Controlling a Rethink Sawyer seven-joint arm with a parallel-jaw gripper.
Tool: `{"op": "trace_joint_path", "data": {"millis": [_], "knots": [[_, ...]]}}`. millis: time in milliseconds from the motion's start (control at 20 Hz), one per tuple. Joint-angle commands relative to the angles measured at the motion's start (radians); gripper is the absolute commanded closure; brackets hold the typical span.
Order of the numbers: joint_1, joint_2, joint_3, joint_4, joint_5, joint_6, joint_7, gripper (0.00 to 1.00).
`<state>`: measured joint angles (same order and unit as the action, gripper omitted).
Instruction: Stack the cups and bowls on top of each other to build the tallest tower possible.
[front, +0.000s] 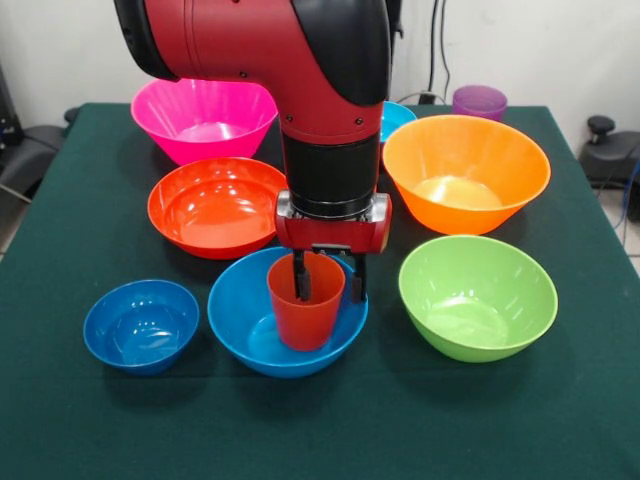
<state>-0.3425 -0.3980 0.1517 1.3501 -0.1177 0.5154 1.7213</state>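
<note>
- Front view, the only one I have: the red and black arm comes down from above, and its gripper (328, 277) sits over the tapered orange-red plastic cup (305, 304), which stands upright, mouth up, inside the medium sky-blue plastic bowl (287, 311) at the front centre of the green-clothed table (320, 420)
- One dark finger hangs inside the cup's mouth and the other outside its wall on the picture's right, so the rim is straddled; whether they are pinching the wall or merely parted around it, I cannot tell
- My judgement: the step is seating the cup in this bowl as the tower's base, or letting go of it
- To do it well I'd want the cup flat and centred on the bowl's floor, then lift straight up so no finger drags the rim and tips it
- The cup looks glossy, thin-walled and light, narrower than any bowl
- Around it, apart: a small dark blue bowl (141, 325), red-orange bowl (217, 206), pink bowl (204, 119), orange bowl (466, 173), lime green bowl (477, 296), and a translucent purple cup (479, 101) at the back
</note>
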Motion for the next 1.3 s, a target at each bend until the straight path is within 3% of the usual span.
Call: {"op": "trace_joint_path", "data": {"millis": [50, 350, 650, 1300], "knots": [[-0.007, -0.017, 0.101, -0.027, -0.026, -0.002, -0.019, 0.0], [0.005, -0.047, 0.09, -0.001, -0.018, 0.02, 0.004, 0.0], [0.053, -0.131, 0.04, 0.039, -0.009, 0.065, 0.06, 0.0], [0.127, -0.187, -0.032, 0.056, 0.003, 0.092, 0.125, 0.0]]}}
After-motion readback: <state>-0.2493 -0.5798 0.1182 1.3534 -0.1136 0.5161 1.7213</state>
